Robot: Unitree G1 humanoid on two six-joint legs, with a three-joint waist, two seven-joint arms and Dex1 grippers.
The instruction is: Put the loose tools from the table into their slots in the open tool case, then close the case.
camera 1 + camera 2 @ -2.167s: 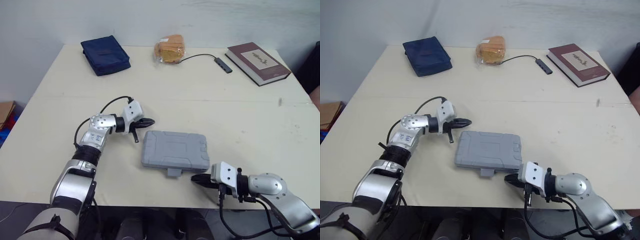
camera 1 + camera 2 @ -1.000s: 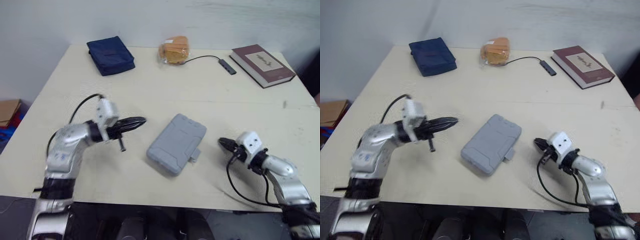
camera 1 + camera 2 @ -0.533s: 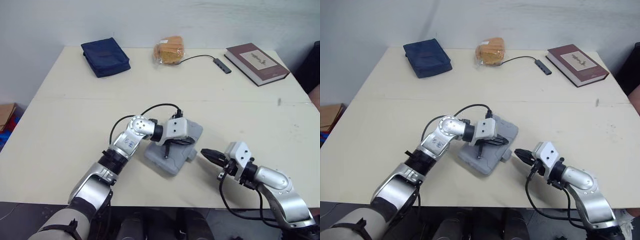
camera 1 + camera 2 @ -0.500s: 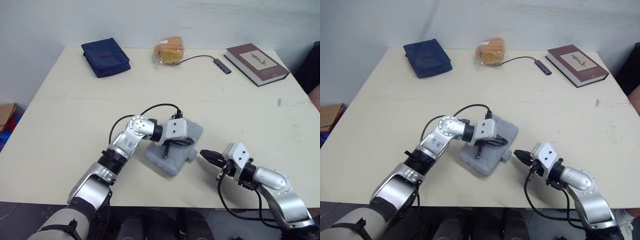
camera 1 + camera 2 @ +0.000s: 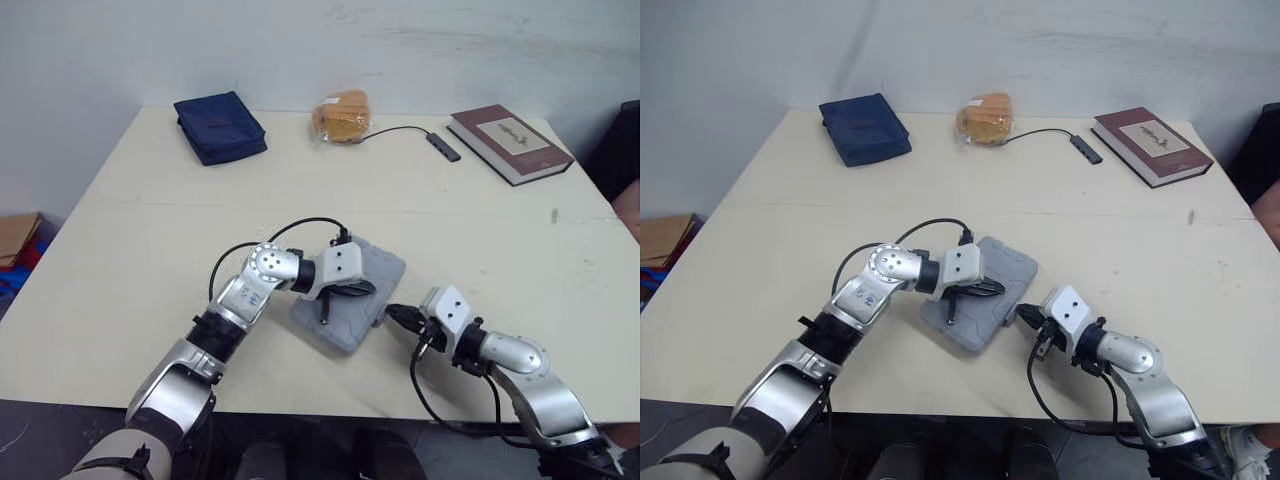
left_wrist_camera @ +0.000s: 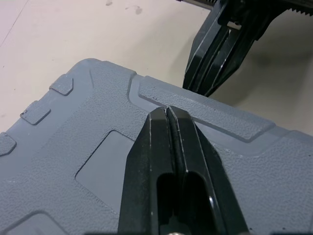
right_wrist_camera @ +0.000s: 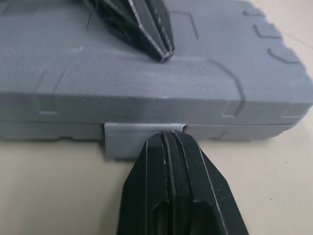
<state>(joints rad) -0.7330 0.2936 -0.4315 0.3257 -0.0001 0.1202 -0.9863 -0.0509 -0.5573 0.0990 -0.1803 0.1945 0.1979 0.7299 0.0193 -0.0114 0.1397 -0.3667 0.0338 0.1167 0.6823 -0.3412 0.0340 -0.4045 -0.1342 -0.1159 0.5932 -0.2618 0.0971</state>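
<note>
As it lies shut, pebbled grey case [image 5: 385, 272], left claw [image 5: 366, 291] pressed together atop, right claw [image 5: 392, 315] likewise at latch [image 7: 143, 139]

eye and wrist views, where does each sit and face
Eye views: on the head, looking down over the table, both arms showing.
Left wrist view: along the shut left hand onto the closed case.
Right wrist view: along the shut right hand toward the case's latch.
Both wrist views share the case and the other hand.
</note>
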